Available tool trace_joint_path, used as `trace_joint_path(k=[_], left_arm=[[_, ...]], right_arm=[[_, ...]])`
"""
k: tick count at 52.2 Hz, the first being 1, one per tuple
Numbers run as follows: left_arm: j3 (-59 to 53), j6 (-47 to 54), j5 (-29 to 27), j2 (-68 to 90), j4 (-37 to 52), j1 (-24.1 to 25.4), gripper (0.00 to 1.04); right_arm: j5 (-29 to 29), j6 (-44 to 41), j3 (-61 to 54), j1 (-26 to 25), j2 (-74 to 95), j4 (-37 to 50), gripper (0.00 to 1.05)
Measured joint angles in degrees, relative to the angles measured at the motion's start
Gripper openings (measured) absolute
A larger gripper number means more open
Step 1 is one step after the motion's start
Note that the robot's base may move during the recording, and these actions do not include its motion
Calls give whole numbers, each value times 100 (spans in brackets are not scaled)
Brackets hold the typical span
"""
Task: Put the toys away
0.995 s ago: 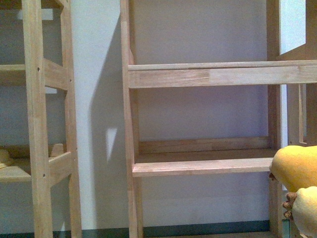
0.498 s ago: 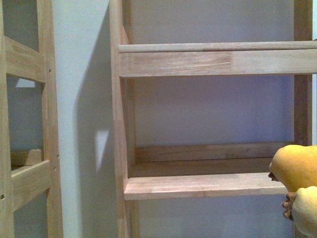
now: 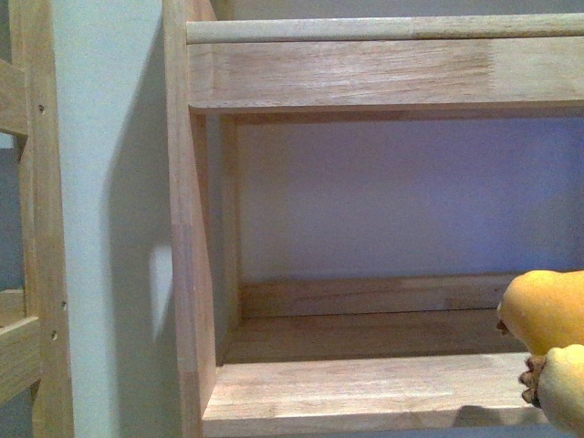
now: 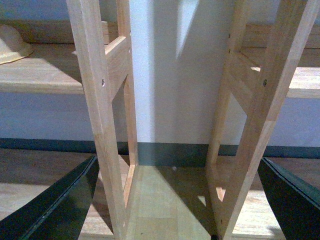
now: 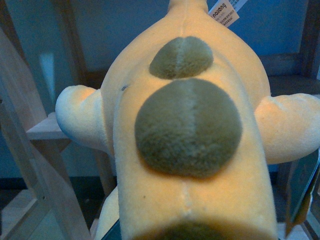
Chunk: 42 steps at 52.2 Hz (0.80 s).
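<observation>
The plush animal point(image 3: 546, 310) hung in the air at the far right of the front view, only partly in frame. Its orange-yellow body sat above a paler cream paw point(image 3: 564, 391) with small brown claws. It was level with the near right end of the lower shelf point(image 3: 365, 392) of a wooden shelf unit point(image 3: 187, 228) and not resting on it.

In the right wrist view the toy filled nearly the whole frame, its length running away from the camera. It showed two round olive-brown patches point(image 5: 188, 127) down the middle, a cream limb out to each side, and a white tag point(image 5: 223, 11) at its far end. The right gripper point(image 5: 207, 225) held it from the near end, clenched on the body, with one dark finger point(image 5: 303, 192) showing beside the toy.

The left gripper point(image 4: 175, 210) was low and pointed level at the white wall point(image 4: 175, 75) between two wooden shelf uprights. Below it lay a wooden floor point(image 4: 160, 200) and a dark baseboard point(image 4: 172, 152). Its dark fingers point(image 4: 55, 210) were spread wide apart with nothing between them.
</observation>
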Motion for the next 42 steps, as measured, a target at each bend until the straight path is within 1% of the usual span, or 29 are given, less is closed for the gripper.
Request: trace_joint_path(k=[4, 7, 9, 15, 20, 22, 26, 30, 34, 42], left_arm=[[0, 0, 0, 4, 0, 0, 99], [0, 0, 0, 2, 0, 0, 99], [0, 0, 0, 2, 0, 0, 99], [0, -2, 0, 2, 0, 0, 99], [0, -2, -2, 2, 0, 0, 99], [0, 0, 0, 2, 0, 0, 99], [0, -2, 0, 2, 2, 0, 99], [0, -2, 0, 2, 0, 0, 99], [0, -2, 0, 2, 0, 0, 99], [0, -2, 0, 2, 2, 0, 99]], right_arm=[[-63, 0, 33, -15, -4, -114, 19], [-251, -7, 203, -111, -2, -647, 19], [-302, -37, 258, -155, 11, -787, 19], [-424, -92, 501, -363, 131, -850, 19], [-258, -186, 990, -382, 350, -743, 19], [-125, -271, 1226, -280, 498, -564, 19], [199, -525, 1766, 186, 887, -236, 19], [286, -929, 2334, 649, 1353, -24, 19], [232, -1250, 2767, 831, 1672, 74, 19], [44, -1762, 3720, 927, 2210, -9, 19]])
